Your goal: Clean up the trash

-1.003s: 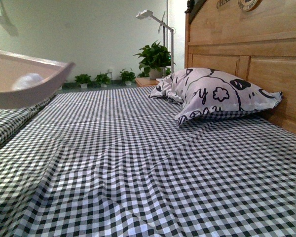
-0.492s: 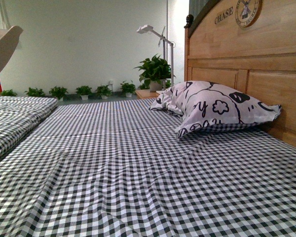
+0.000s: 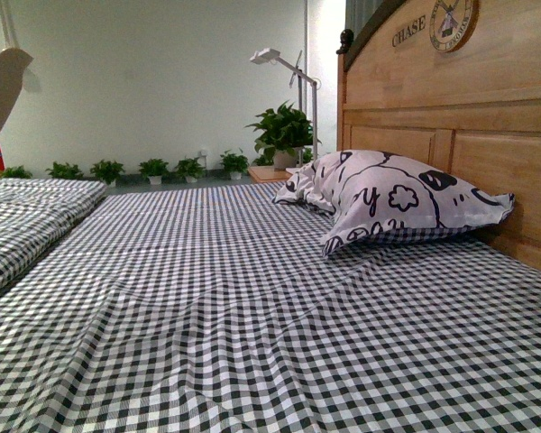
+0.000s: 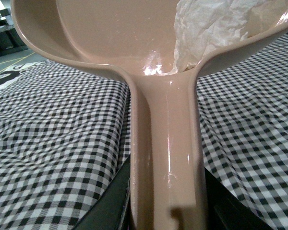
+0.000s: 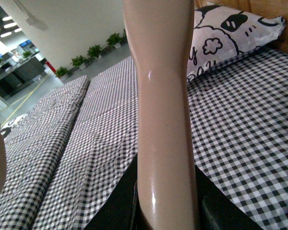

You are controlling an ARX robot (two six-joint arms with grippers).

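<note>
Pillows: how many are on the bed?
1. The black-and-white pillow lies against the wooden headboard on the checkered bed. Others could be out of the camera's view.

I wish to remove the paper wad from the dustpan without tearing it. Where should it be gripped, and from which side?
Pinch the wad at its crumpled top folds, coming in through the open top of the dustpan. It lies against the curved wall near the handle, so side approaches are probably blocked; the loose folds should give fingers an easy hold.

Open bedsheet; pillow by headboard
</note>
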